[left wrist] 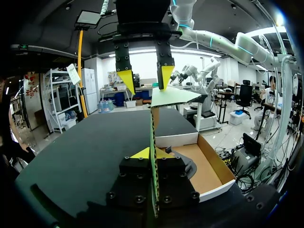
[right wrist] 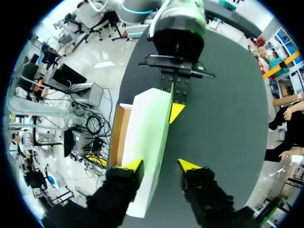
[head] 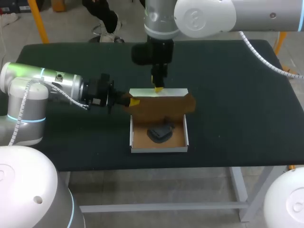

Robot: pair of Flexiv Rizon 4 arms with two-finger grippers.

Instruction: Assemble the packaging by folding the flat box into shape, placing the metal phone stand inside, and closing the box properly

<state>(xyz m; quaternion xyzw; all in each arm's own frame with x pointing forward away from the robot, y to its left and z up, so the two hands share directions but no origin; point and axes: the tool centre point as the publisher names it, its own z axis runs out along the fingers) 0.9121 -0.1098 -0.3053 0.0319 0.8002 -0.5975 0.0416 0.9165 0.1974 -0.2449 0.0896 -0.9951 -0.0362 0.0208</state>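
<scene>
Cardboard lid [head: 164, 102] upright; left end effector [head: 135, 101] pinches its edge.

Lighting's even from overhead, shadows faint and soft. The dark worktop [head: 237, 95] soaks it all up, but the white lid [head: 171, 92] of the box [head: 159, 149] glares, almost blown out. Left wrist view is backlit by the bright room behind.

Open cardboard box [head: 140, 140], lid [head: 164, 103] upright, dark phone stand [head: 160, 132] inside
</scene>
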